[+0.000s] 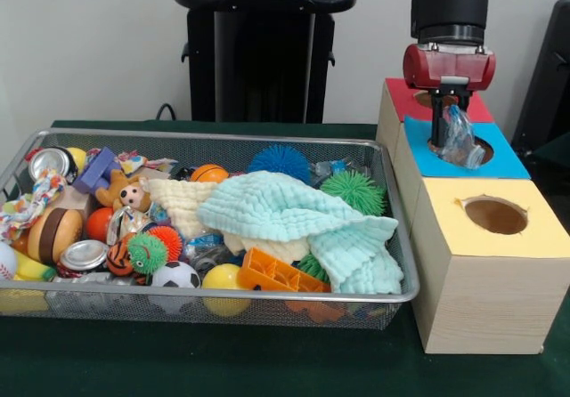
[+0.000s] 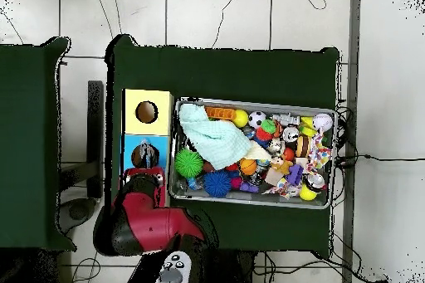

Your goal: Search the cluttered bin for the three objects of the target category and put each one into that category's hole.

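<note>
crumpled plastic bottle [image 1: 460, 139] hangs tilted, pinched in the tool [image 1: 451, 123] over the blue box's hole [image 1: 475, 153].

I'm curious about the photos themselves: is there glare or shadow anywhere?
Front view: even, soft light; bright glints on the metal can lids and the crinkly clear plastic under the claw; faint shadow beneath the wire bin. Overhead view: the dark green tablecloth shows little detail, no strong glare.
</note>
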Tool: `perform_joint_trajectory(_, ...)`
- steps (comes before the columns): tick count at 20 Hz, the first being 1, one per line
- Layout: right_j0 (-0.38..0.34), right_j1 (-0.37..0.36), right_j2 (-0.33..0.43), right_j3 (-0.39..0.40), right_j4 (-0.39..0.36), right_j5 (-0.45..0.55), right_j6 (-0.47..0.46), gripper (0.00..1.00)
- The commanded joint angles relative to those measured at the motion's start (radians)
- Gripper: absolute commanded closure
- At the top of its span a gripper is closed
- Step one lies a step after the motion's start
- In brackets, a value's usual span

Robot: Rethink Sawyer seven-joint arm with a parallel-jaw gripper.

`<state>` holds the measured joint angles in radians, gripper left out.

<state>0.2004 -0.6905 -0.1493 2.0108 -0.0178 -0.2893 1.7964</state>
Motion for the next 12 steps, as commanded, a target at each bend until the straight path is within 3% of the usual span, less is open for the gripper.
perform_joint_trajectory(1,0.011,0.065,-0.057,-0.058,-0.04,0.17,0.013,1.0)
perform_joint_trajectory(12,0.01,0.07,-0.064,-0.092,-0.083,0.194,-0.011,1.0)
